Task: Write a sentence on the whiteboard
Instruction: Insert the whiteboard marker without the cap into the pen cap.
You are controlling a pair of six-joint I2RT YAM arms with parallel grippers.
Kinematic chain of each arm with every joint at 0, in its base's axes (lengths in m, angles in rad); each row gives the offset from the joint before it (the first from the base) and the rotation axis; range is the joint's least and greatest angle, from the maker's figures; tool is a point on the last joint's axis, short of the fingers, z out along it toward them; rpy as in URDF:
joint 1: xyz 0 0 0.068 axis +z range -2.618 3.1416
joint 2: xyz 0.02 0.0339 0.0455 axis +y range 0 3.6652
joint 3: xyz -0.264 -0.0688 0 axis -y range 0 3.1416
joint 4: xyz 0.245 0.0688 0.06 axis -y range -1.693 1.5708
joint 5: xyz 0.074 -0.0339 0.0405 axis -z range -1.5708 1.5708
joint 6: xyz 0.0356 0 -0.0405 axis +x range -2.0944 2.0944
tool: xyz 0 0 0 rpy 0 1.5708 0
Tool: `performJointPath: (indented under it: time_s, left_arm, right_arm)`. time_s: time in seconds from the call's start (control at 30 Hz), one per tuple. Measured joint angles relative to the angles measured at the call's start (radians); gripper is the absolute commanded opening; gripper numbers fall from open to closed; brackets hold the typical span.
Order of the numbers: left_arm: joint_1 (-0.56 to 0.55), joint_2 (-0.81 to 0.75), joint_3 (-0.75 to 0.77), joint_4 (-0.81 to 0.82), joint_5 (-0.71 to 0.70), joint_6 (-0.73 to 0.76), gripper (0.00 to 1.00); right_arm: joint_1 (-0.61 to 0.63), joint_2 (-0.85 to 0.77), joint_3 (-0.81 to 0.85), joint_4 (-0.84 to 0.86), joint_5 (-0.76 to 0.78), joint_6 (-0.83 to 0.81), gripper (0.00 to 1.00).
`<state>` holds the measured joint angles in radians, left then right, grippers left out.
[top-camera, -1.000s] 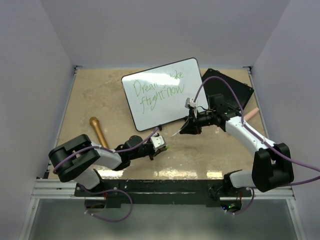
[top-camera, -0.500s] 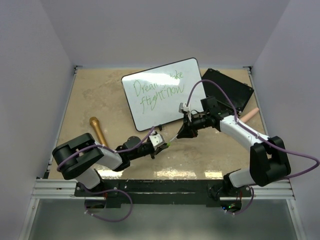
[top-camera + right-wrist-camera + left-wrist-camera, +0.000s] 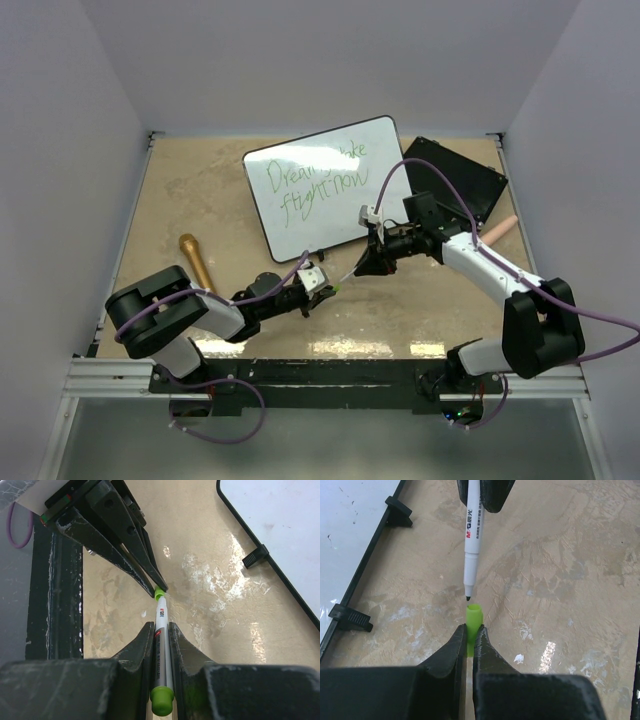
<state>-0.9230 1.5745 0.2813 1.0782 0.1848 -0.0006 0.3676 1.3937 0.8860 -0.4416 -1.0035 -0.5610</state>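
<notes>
The whiteboard [image 3: 325, 190] lies at the back of the table with green handwriting on it; its black frame and feet show in the left wrist view [image 3: 367, 565] and the right wrist view [image 3: 270, 565]. My right gripper [image 3: 372, 262] is shut on a white marker [image 3: 162, 645] with a green end, its tip pointing at the cap. My left gripper [image 3: 322, 283] is shut on the green marker cap [image 3: 474, 620]. In the left wrist view the marker [image 3: 472, 535] tip hangs just above the cap's open mouth, with a small gap.
A flat black board [image 3: 465, 180] lies at the back right, with a pinkish stick [image 3: 500, 228] beside it. A golden microphone-like object [image 3: 198, 262] lies at the left. Walls close the table on three sides.
My right gripper has moved left and down with the marker, bringing its tip close to the cap. My left gripper has shifted slightly towards it with the cap.
</notes>
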Motion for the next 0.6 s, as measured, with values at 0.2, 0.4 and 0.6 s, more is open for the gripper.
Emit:
performJointPath:
  time_s: [0.2, 0.4, 0.6]
  left_arm:
    - [0.0, 0.0, 0.0, -0.002, -0.003, -0.016, 0.0]
    - [0.0, 0.0, 0.0, -0.002, -0.003, -0.024, 0.0]
    - [0.0, 0.0, 0.0, -0.002, -0.003, -0.032, 0.0]
  right_arm:
    - [0.0, 0.0, 0.0, -0.002, 0.0, 0.0, 0.0]
    - [0.0, 0.0, 0.0, -0.008, 0.0, 0.0, 0.0]
    - [0.0, 0.002, 0.0, -0.008, 0.0, 0.0, 0.0]
